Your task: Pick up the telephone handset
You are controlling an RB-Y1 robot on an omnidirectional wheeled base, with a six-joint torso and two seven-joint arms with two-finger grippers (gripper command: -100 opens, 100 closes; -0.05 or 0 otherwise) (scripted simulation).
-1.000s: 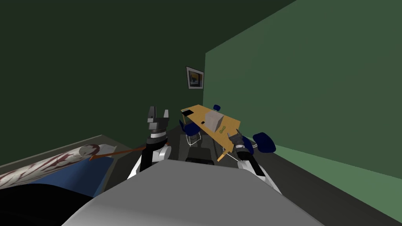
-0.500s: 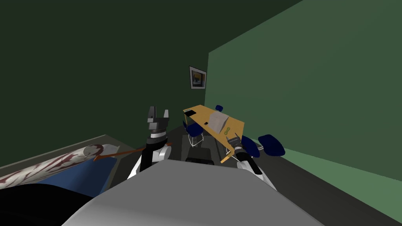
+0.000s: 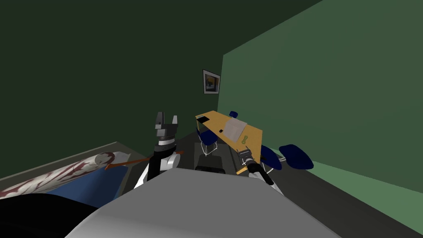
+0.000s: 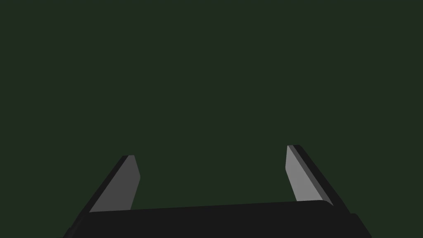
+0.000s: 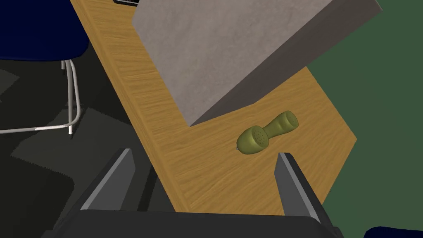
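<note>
Currently, per head view: dark green wall point(image 3: 103, 62) spans 10–12 o'clock and lighter green wall point(image 3: 330, 82) spans 1–3 o'clock, w/ the corner betw. them.

Bed w/ blue cover point(image 3: 82, 182) lies at 8–9 o'clock and carries a white-and-red patterned roll point(image 3: 58, 175).

Long orange-brown wooden table point(image 3: 215, 120) point(image 5: 198, 173) stands at 1 o'clock, beside the lighter wall. One dark blue chair w/ white tube legs point(image 3: 206, 136) point(image 5: 37, 29) is at the table's 9 o'clock side. A second dark blue chair point(image 3: 295, 156) is off its near end, approx. 4 o'clock.

Grey block-shaped box point(image 3: 233, 127) point(image 5: 231, 49) sits mid-table.

L gripper point(image 3: 167, 116) point(image 4: 210, 152) is raised at 11 o'clock, fingers spread wide, nothing betw. them. R gripper point(image 3: 243, 153) point(image 5: 204, 153) is low at the table's near end, fingers also wide apart, empty.

Small framed picture point(image 3: 211, 82) hangs at 12 o'clock on the dark wall.

Olive-green telephone handset point(image 3: 244, 139) point(image 5: 268, 132) lies flat on the table top, at 5 o'clock of the grey box, near it but apart. It is at 12 o'clock of R gripper, just ahead, untouched. Right wrist view puts it off-centre, closer to one finger.
</note>
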